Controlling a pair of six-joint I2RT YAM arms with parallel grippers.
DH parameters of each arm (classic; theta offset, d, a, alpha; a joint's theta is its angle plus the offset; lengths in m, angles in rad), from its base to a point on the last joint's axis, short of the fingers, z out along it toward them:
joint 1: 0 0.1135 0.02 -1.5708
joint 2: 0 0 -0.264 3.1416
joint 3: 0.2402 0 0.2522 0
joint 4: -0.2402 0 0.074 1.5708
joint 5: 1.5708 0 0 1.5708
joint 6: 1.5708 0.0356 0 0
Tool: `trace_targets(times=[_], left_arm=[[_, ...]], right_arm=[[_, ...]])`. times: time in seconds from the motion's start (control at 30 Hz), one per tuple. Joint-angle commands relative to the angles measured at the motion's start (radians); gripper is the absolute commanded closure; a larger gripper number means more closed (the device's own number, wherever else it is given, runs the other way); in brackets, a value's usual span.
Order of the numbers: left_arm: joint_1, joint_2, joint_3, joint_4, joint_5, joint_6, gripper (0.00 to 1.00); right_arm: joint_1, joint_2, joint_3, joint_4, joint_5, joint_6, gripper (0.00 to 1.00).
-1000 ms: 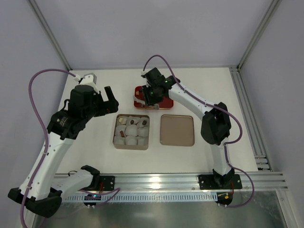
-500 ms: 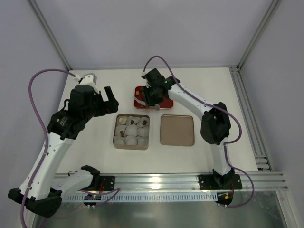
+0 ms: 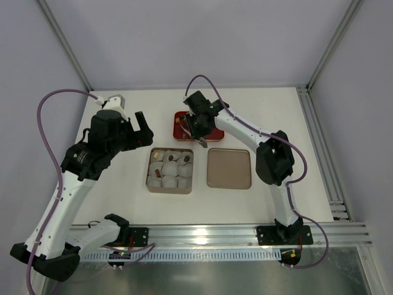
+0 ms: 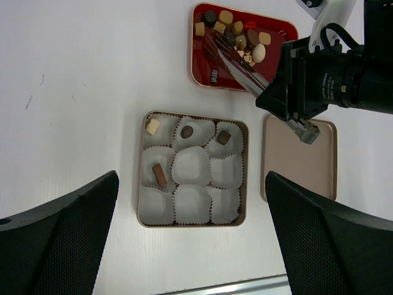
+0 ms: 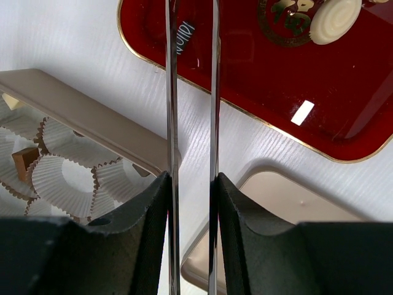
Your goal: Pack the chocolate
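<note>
I counted four chocolate pieces cupped, five cups empty; right gripper clamped tweezers over the far-edge tray, left gripper gaped empty.

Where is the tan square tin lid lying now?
In the top external view, the tan square tin lid lies just right of the open tan tin, below the red tray.

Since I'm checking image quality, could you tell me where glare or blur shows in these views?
Right wrist: white glare patch on the red tray; tweezers sharp. Left wrist: its own fingers dark and soft, chocolate crisp. Top external: evenly lit, glare on the front rail.
</note>
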Motion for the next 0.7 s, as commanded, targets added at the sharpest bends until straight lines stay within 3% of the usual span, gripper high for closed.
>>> trace_targets(times=[0.0,0.23,0.67], left_arm=[[0.003,-0.003,0.017,0.003,-0.014,0.011,0.0],[0.004,-0.005,0.018,0.008,-0.011,0.008,0.0],[0.004,-0.011,0.018,0.006,-0.01,0.006,0.0]], right_arm=[[0.007,-0.012,0.053,-0.005,0.027,-0.007,0.63],[0.007,-0.051,0.052,-0.005,0.036,-0.008,0.69],[-0.003,-0.13,0.03,0.007,0.026,0.001,0.7]])
